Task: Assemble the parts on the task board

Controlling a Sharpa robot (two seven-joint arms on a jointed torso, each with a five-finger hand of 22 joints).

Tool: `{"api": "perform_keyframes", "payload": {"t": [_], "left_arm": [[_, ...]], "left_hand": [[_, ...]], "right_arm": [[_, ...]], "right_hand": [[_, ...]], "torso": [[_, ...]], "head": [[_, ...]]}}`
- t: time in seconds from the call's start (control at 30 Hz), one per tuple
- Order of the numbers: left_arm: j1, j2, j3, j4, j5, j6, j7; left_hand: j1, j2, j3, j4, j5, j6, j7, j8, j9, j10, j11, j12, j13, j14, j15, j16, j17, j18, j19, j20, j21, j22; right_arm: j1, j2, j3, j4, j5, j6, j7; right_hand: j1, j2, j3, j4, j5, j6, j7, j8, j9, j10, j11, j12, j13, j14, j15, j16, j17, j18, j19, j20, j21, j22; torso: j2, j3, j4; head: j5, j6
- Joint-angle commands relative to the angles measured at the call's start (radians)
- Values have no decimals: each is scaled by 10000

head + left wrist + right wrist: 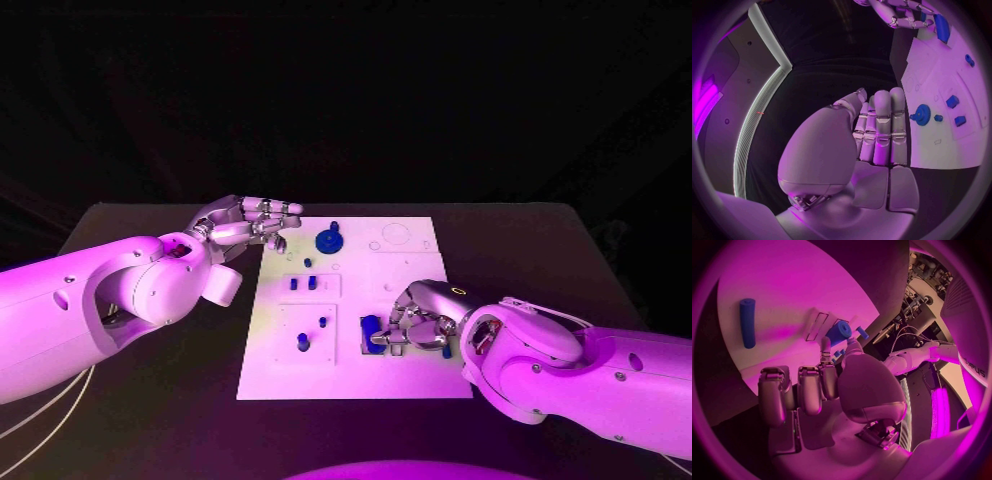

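The white task board (404, 375) lies in the middle of the table. A blue gear (329, 240) stands near its far edge, with small blue pegs (302, 284) and two more blue parts (304, 341) nearer on the left side. My left hand (245, 222) hovers at the board's far left corner, fingers straight and together (879, 130), holding nothing; the gear (922, 116) is just past its fingertips. My right hand (418, 315) is bent over the board's near right part, holding a blue cylinder. The cylinder (371, 333) is between its thumb and finger.
The black table (562, 250) surrounds the board on all sides. A small blue piece (446, 350) shows under my right hand. Round recesses (387, 243) mark the board's far right corner.
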Motion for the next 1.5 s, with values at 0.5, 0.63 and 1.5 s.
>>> {"api": "perform_keyframes", "payload": {"t": [0.5, 0.63, 1.5], "left_arm": [[5, 13, 5, 15, 35, 118, 11], [5, 12, 5, 16, 35, 119, 6], [5, -8, 5, 4, 35, 131, -16]], "left_hand": [[-73, 60, -54, 21, 32, -39, -4, 28, -12, -71, -18, 62, 15, -99, -5, -70, -11, 132, -94, 2, -51, -19], [-63, 67, -52, 17, 33, -41, -4, 29, -13, -76, -19, 65, 17, -100, -6, -70, -13, 132, -93, 2, -55, -22], [-60, 76, -51, 17, 33, -43, -3, 29, -15, -80, -18, 69, 19, -100, -6, -70, -14, 133, -92, 3, -60, -24]], "right_arm": [[-79, 330, -3, -196, -579, -96, -60], [-80, 375, -3, -195, -476, -218, 17], [-88, 128, -2, 1, -190, -414, 543]], "right_hand": [[1066, -25, 92, -584, -1287, 15, -47, 123, 61, 144, -7, -35, 927, 716, -65, 33, 974, -122, 858, -70, -3, 2504], [1033, 10, 90, -548, -1284, 26, -52, 130, 64, 166, -9, 9, 961, 719, -64, 38, 984, -122, 858, -69, -3, 2504], [1029, 40, -18, -374, -953, 89, -118, 187, 97, 261, -64, 144, 1090, 739, -103, 88, 1080, -140, 894, -94, 81, 2528]], "torso": [[-4, 4, 0], [4, 4, 4], [-4, 8, -8]], "head": [[23, -60], [9, -52], [8, -70]]}}
